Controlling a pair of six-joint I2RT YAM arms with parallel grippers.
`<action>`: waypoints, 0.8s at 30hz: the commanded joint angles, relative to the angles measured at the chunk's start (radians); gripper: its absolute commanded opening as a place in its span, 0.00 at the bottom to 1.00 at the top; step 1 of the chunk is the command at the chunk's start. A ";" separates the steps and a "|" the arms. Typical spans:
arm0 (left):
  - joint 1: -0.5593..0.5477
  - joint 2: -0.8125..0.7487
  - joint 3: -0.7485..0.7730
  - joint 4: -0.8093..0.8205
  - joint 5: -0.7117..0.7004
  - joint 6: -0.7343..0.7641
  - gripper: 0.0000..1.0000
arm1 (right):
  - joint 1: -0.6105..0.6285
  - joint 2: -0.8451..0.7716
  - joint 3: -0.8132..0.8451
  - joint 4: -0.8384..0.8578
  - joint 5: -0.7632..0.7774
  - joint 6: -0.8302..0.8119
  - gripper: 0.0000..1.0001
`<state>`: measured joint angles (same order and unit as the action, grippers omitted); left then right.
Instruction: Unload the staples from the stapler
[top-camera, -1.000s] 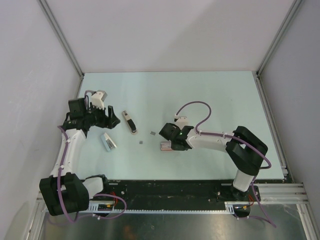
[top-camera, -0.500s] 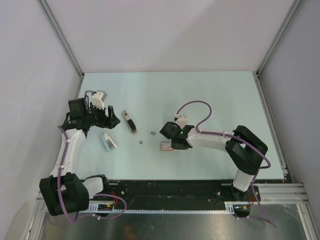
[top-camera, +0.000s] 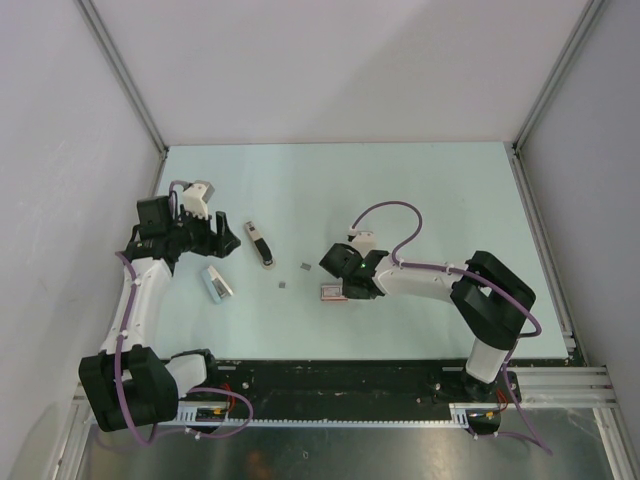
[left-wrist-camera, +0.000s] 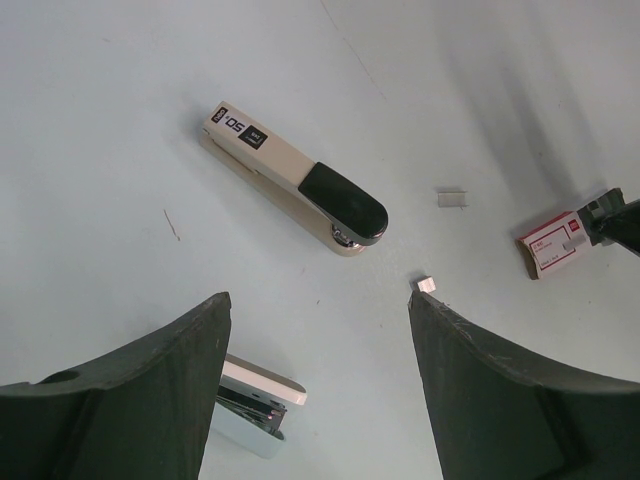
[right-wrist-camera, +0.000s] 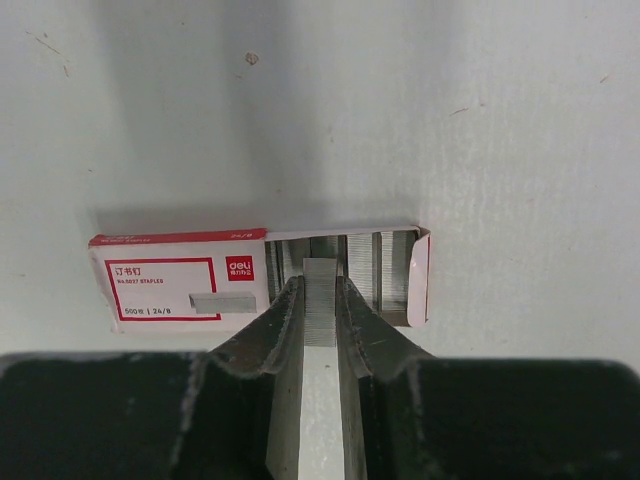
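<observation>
The stapler (top-camera: 261, 244) lies left of centre on the table; in the left wrist view (left-wrist-camera: 295, 180) it is beige and black. Two staple bits lie to its right (top-camera: 304, 266) (top-camera: 283, 285); they also show in the left wrist view (left-wrist-camera: 452, 198) (left-wrist-camera: 427, 285). My left gripper (top-camera: 228, 242) is open and empty just left of the stapler, with its jaws wide apart (left-wrist-camera: 320, 300). My right gripper (top-camera: 343, 283) is shut on a silvery strip of staples (right-wrist-camera: 320, 300) at the open end of the pink-red staple box (right-wrist-camera: 180, 280).
A white and pale-blue object (top-camera: 217, 283) lies on the table below the left gripper and shows by its left finger (left-wrist-camera: 250, 405). The staple box (top-camera: 328, 292) sits near the table's middle. Walls enclose the table on three sides.
The right wrist has shifted very slightly over the staple box. The left arm, the stapler and the loose staple bits have not moved.
</observation>
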<state>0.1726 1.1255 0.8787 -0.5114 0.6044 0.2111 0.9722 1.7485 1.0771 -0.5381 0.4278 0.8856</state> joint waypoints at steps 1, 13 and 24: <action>0.007 -0.007 -0.008 0.010 0.009 0.017 0.77 | -0.003 0.007 -0.001 0.042 -0.011 0.001 0.03; 0.007 -0.005 -0.016 0.011 0.018 0.018 0.77 | 0.002 -0.038 -0.001 0.027 0.000 0.007 0.03; 0.007 -0.007 -0.026 0.010 0.021 0.021 0.77 | 0.024 -0.083 -0.001 0.002 0.026 0.024 0.04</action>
<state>0.1726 1.1255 0.8623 -0.5114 0.6052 0.2115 0.9855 1.7252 1.0771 -0.5201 0.4206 0.8894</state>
